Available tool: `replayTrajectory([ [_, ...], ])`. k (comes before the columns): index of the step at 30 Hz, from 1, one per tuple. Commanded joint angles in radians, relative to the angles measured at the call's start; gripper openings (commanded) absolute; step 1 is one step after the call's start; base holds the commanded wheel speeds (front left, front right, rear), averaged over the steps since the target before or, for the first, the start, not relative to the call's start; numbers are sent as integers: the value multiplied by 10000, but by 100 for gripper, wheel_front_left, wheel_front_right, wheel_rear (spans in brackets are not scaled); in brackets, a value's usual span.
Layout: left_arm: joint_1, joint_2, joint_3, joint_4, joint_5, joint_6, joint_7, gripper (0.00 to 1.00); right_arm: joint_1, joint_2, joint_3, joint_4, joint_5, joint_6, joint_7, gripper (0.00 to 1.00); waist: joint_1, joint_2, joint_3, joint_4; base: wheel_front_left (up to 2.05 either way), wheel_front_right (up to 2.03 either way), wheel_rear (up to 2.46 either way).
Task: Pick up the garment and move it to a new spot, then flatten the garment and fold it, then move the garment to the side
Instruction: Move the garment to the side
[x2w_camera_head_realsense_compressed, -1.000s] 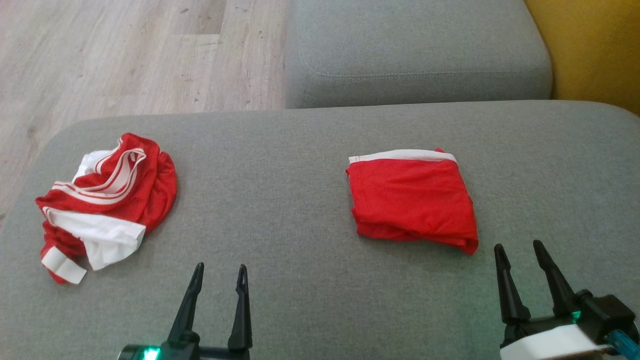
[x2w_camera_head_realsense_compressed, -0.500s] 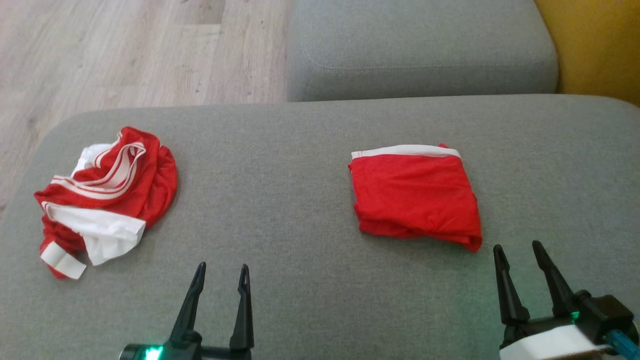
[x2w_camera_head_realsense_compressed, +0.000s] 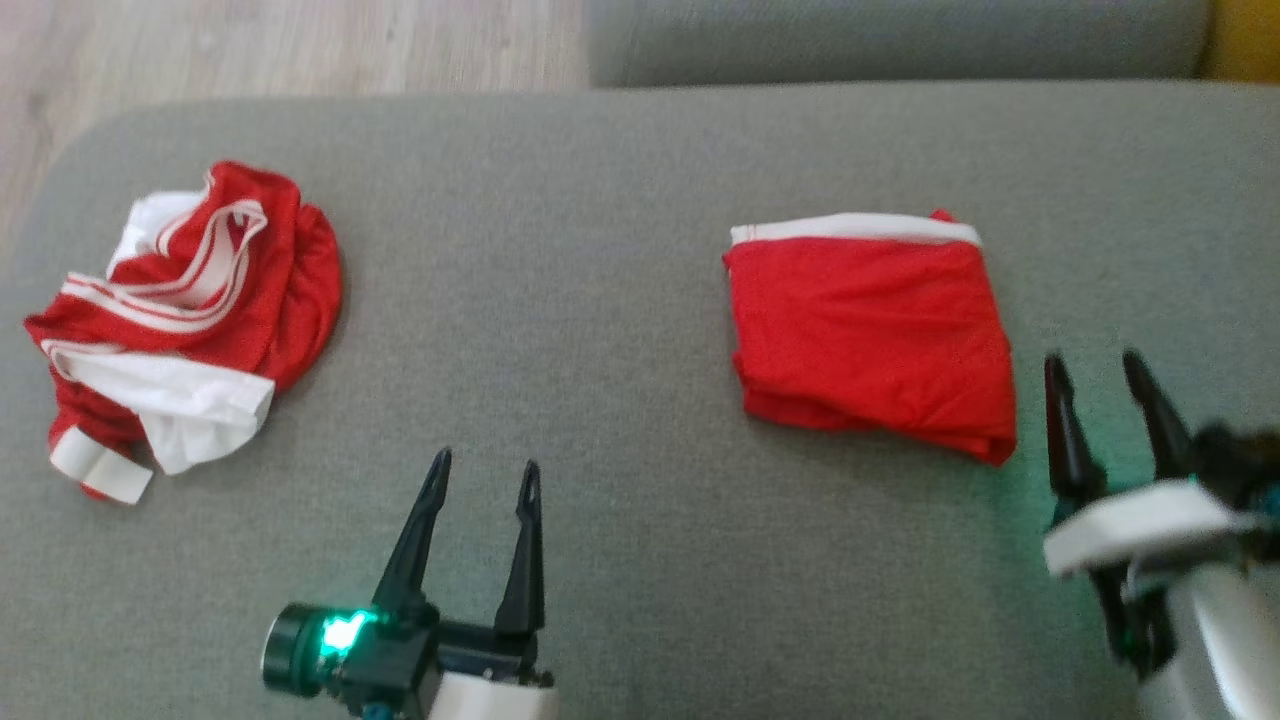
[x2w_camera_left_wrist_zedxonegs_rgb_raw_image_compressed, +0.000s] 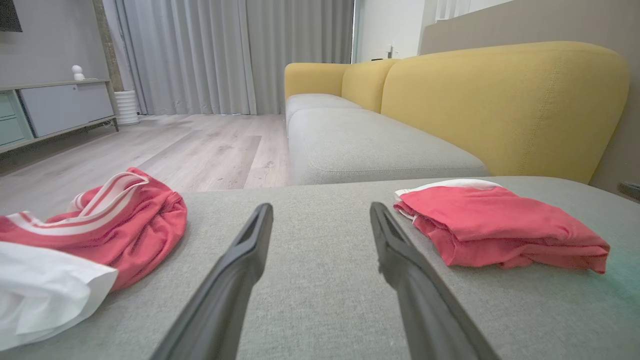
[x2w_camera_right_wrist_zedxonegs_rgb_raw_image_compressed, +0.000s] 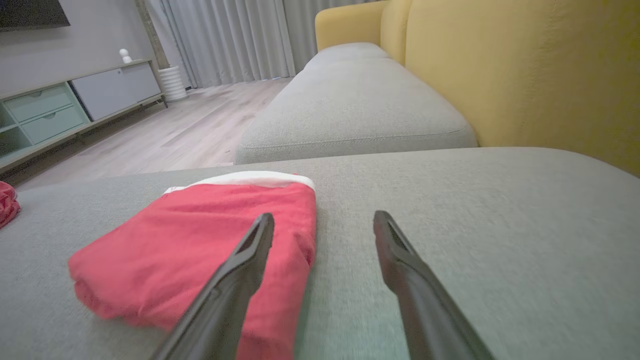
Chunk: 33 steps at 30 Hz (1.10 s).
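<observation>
Grey cushion (x2w_camera_head_realsense_compressed: 600, 250) — crumpled garment (x2w_camera_head_realsense_compressed: 200, 300) left, folded garment (x2w_camera_head_realsense_compressed: 870, 330) right.

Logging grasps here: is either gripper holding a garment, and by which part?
Nothing is held. The left gripper and right gripper are open and empty; the folded garment and crumpled garment lie on the cushion.

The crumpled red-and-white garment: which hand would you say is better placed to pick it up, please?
Probably the left hand: open and nearer the crumpled garment; the right hand sits far off, right of the folded garment.
</observation>
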Motion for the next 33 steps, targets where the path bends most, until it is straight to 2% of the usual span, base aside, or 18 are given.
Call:
replayTrajectory([
  [1,-386,-18,202,-324,-21,54,-51,100,-469,-245,225,-189,72,39,87,100,-3,0,407,84,0,0,0],
  [10,-1137,-18,-133,-235,-81,212,-51,100,-2018,-862,1349,1535,1288,39,2382,100,-3,0,1036,283,0,0,0],
  [11,-1182,-18,-152,-230,-83,231,-51,100,-2052,-909,1558,1669,1495,39,2591,87,-3,0,1067,295,0,0,0],
  [12,-1217,-18,-173,-227,-90,249,-51,100,-2064,-956,1778,1744,1731,39,2751,40,-3,0,1100,307,0,0,0],
  [13,-1248,-18,-191,-229,-97,269,-51,100,-2071,-1010,1974,1747,1993,39,2820,0,-3,0,1137,311,0,0,0],
  [16,-1303,-18,-182,-296,-135,362,-51,100,-2143,-1313,2245,1541,2610,39,2551,0,-3,0,1302,187,0,0,0],
  [23,-1631,-18,-109,-519,47,411,-51,100,-2761,-2747,2391,1240,2407,39,2341,0,-3,0,2070,-692,0,0,0],
  [30,-2403,21,-13,-660,443,115,-51,100,-3563,-4685,2316,1016,2681,39,2712,0,-3,0,3269,-1650,0,0,0],
  [33,-2771,73,1,-654,592,-20,-51,100,-3984,-5175,1985,1225,2708,39,2636,0,-3,0,3730,-1943,0,0,0],
])
